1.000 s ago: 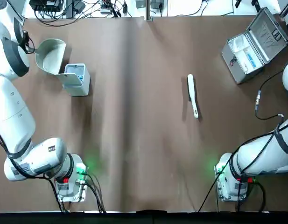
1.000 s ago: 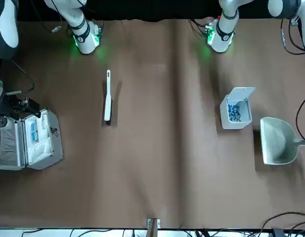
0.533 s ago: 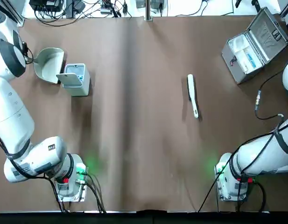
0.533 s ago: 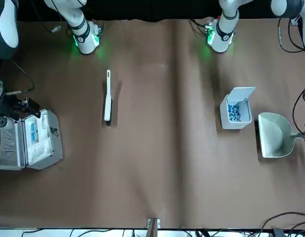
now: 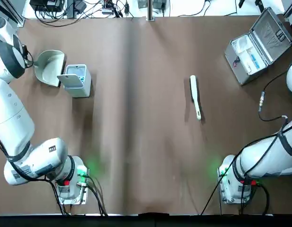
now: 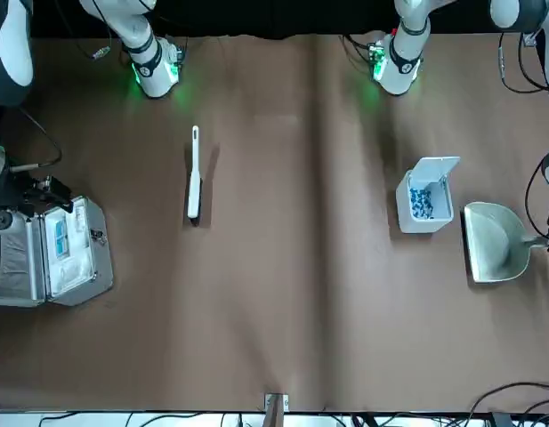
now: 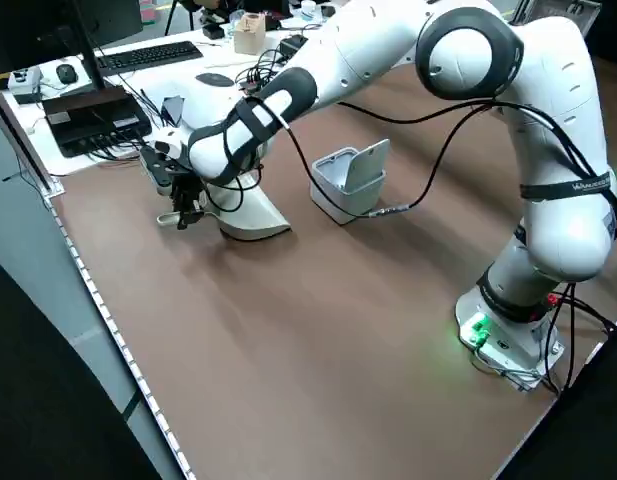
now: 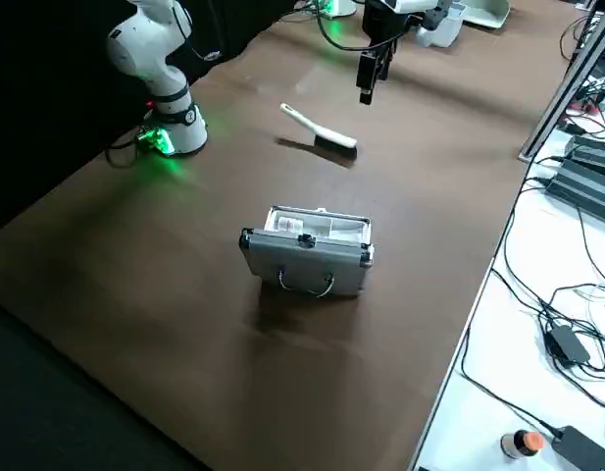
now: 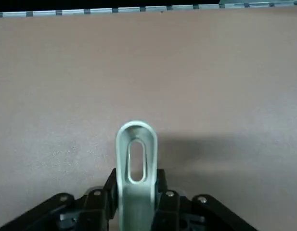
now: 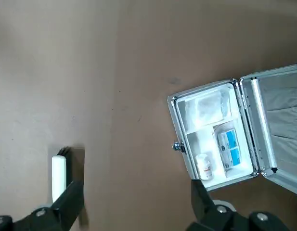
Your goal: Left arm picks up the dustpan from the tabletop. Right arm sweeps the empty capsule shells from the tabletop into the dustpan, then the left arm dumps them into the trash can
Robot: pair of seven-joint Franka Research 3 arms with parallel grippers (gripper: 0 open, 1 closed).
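Since the earlier frame, the dustpan [image 5: 49, 66] has been lowered flat beside the trash can [image 5: 77, 80] at far left. Its handle is clamped by the left gripper [image 9: 134, 202]. The right gripper [image 10: 134, 204] is spread, empty. Premature release risks tipping.

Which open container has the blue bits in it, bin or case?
The trash can, the small grey bin beside the dustpan, flap up, blue bits piled inside. The silver case across the table holds boxed items instead.
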